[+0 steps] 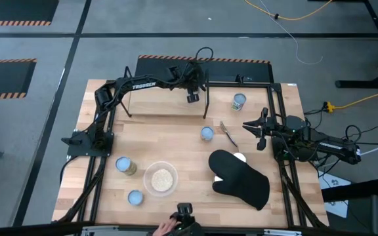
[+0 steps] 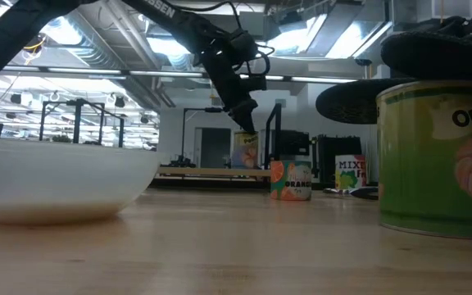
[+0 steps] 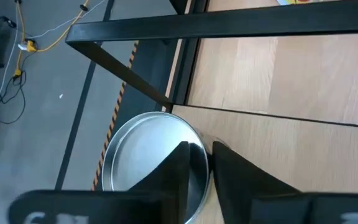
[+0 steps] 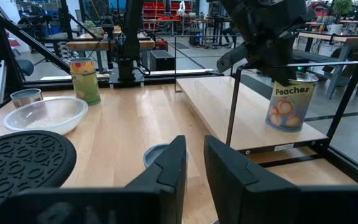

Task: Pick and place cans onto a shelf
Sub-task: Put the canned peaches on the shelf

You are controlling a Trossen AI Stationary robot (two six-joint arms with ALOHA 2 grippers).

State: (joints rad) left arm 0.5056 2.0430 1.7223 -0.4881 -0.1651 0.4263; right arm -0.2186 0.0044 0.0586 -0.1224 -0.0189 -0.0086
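Across the far side of the broad light-wood desk (image 1: pixel 176 141) stands the low pale-wood shelf on thin black legs (image 1: pixel 156 105), and only its right end is occupied. Most of the board is bare, so the job looks to be at an early stage.

The left arm reaches over that end. The left gripper (image 1: pixel 193 97) sits on top of a silver-topped can with a white "Peaches" label (image 4: pixel 289 102), which stands upright on the shelf board. In the left wrist view the dark fingers (image 3: pixel 179 171) straddle the can's rim. I cannot tell whether they are clenched on it or have already released it. I judge this first can to be placed, or nearly so.

Five cans are left on the desk:
- a green-labelled one by the far right corner (image 1: pixel 239 101)
- a pale blue-topped one near the middle (image 1: pixel 207 134)
- a yellow-green one left of the clear round bowl of pale grain (image 1: pixel 126 165)
- a blue-topped one at the near left (image 1: pixel 134 197)
- one under the black mitt

The right arm waits at the desk's right side. The right gripper (image 4: pixel 193 146) has its fingers slightly parted and grasps nothing.
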